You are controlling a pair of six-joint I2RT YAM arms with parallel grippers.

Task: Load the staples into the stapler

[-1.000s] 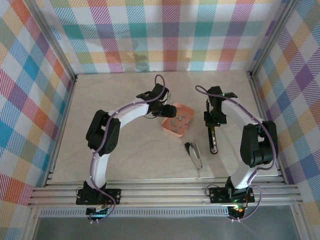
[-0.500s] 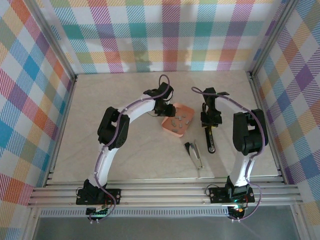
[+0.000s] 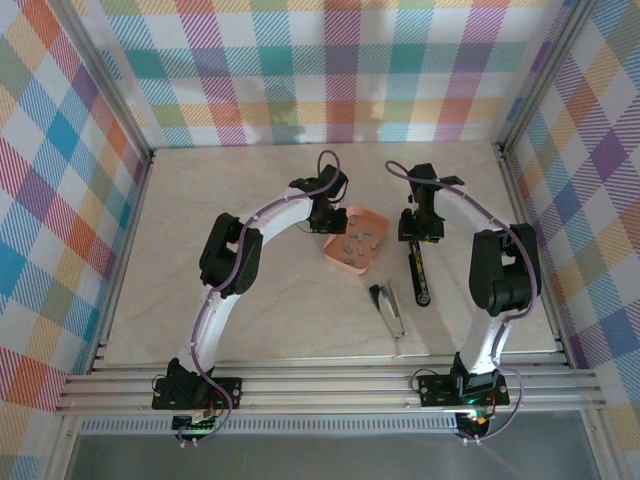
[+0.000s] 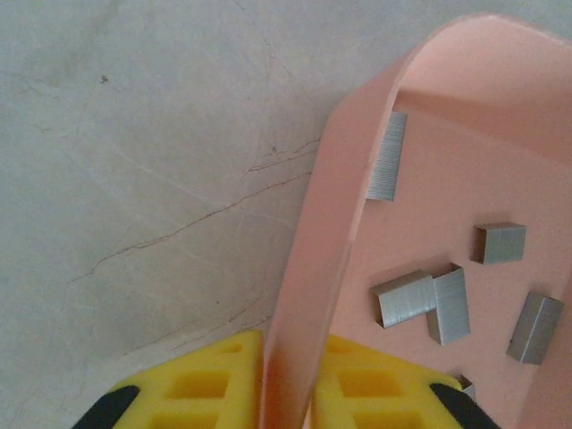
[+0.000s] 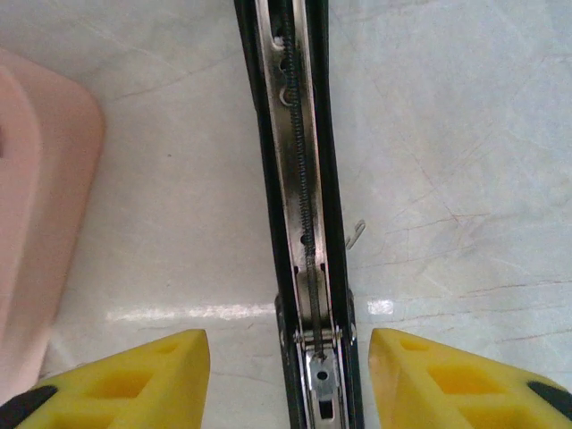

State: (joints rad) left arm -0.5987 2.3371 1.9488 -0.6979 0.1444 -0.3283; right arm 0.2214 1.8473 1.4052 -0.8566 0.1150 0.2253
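Shows a shallow pink tray (image 3: pixel 345 262) on a pale marbled table (image 3: pixel 250 290). Inside the tray, lying loose and flat: several short grey strips of staples (image 4: pixel 420 299). Clamped on the tray's left wall, pressed together with the wall pinched between: the yellow fingers (image 4: pixel 206 384) of the left gripper (image 4: pixel 286 393). Just right of the tray, flat on the table with metal channel and spring exposed: a long black stapler (image 5: pixel 299 179). Astride the stapler's end level with the tray, spread apart and clear of both its sides: the right gripper (image 5: pixel 286 375). Off the tray's lower right corner in the overhead view: a second dark-and-silver piece (image 3: pixel 390 310).
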